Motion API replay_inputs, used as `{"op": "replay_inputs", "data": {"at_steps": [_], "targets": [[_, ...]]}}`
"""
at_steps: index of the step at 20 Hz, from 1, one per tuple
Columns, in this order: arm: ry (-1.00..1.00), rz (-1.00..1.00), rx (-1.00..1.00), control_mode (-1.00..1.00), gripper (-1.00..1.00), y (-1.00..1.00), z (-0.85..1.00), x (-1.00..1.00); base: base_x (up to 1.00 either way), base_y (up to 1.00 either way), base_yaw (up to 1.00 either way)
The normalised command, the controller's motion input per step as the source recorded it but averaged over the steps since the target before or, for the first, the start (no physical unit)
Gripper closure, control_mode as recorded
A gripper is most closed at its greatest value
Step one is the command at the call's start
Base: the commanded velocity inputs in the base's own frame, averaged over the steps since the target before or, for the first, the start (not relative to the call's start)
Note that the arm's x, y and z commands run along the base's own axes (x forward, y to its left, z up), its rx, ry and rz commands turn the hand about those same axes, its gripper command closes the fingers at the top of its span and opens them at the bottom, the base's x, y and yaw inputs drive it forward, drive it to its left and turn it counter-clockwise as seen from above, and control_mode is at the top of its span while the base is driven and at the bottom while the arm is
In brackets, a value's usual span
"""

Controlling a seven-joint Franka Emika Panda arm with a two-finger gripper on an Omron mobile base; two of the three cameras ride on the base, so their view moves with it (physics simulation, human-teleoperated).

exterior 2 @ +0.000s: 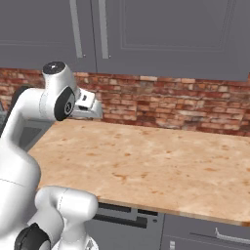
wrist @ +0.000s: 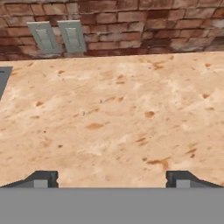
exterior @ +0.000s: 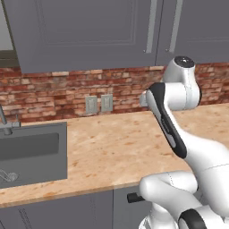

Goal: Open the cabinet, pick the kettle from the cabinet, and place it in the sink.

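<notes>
Above the speckled counter (wrist: pixel 113 113), claw (wrist: pixel 112 178) gapes wide, cabinet (exterior: pixel 89 31) doors shut overhead.

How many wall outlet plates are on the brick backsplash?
2: side by side on the brick wall above the counter, right of the sink: left plate, right plate. The arm may hide more.

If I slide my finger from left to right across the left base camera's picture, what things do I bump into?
Faucet → sink → two wall outlets → cabinet's bar handles → robot arm.
</notes>
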Motion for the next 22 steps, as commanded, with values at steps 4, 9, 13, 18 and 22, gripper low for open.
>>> {"op": "replay_inputs", "data": {"at_steps": [4,9,13,18,22], "targets": [[0.0,-0.21,0.0,-1.0,-1.0,-0.15,0.23,-0.01,0.0,0.0,0.0],[-0.02,-0.09,0.0,-1.0,-1.0,-0.19,0.28,0.0,0.0,0.0,0.0],[-0.08,0.0,0.0,-1.0,-1.0,-0.2,0.3,0.0,0.0,0.0,0.0],[-0.18,0.05,-0.02,-1.0,-1.0,-0.2,0.29,-0.01,0.0,0.0,0.0],[-0.31,0.11,-0.08,-1.0,-1.0,-0.14,0.25,0.0,0.0,0.0,0.0]]}}
